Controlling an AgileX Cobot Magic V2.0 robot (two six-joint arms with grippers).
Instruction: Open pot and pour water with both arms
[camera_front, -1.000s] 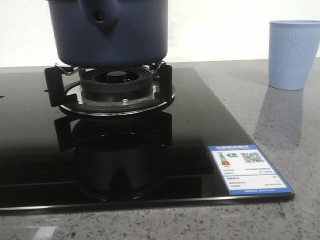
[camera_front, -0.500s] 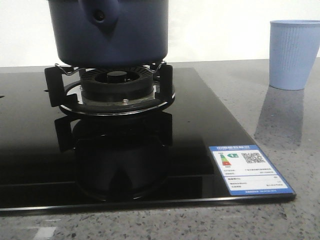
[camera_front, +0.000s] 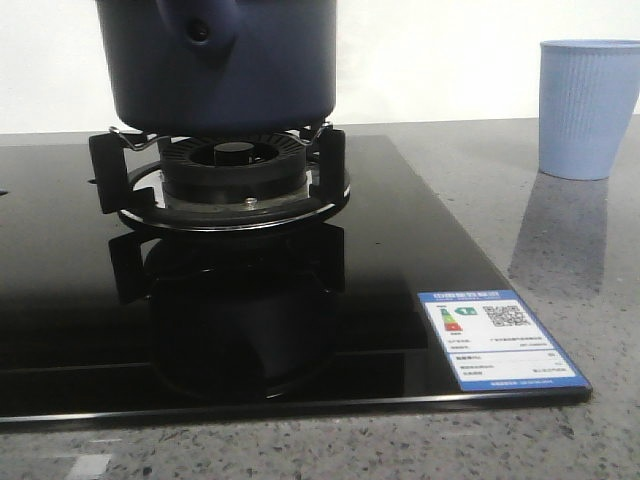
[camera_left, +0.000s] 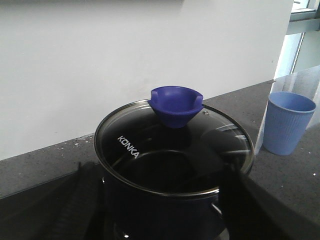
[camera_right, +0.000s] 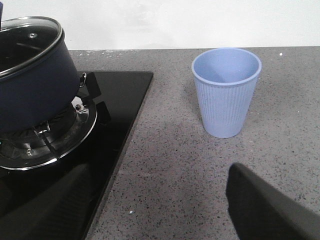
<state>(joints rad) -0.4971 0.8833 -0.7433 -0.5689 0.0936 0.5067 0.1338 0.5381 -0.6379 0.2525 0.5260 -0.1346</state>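
The dark navy pot (camera_front: 225, 70) stands on the burner of a black glass hob (camera_front: 420, 250), its handle lug (camera_front: 200, 28) facing the front camera. In the left wrist view the pot (camera_left: 165, 200) wears a glass lid (camera_left: 145, 150) marked KONKA with a blue knob (camera_left: 176, 105). My left gripper (camera_left: 160, 205) is open, its dark fingers (camera_left: 80, 200) standing either side of the pot's near wall, below the lid rim. My right gripper (camera_right: 160, 200) is open and empty over the grey counter, between the hob edge and the light-blue ribbed cup (camera_right: 226, 90). The pot (camera_right: 35, 85) is to its side.
The cup (camera_front: 585, 108) stands on the speckled grey counter (camera_front: 560, 230) to the right of the hob; it also shows in the left wrist view (camera_left: 287, 122). A blue-and-white energy label (camera_front: 500, 338) sits on the hob's front right corner. A white wall runs behind.
The pot and cup stand as before; only the dark reflection in the hob glass shifts a little.
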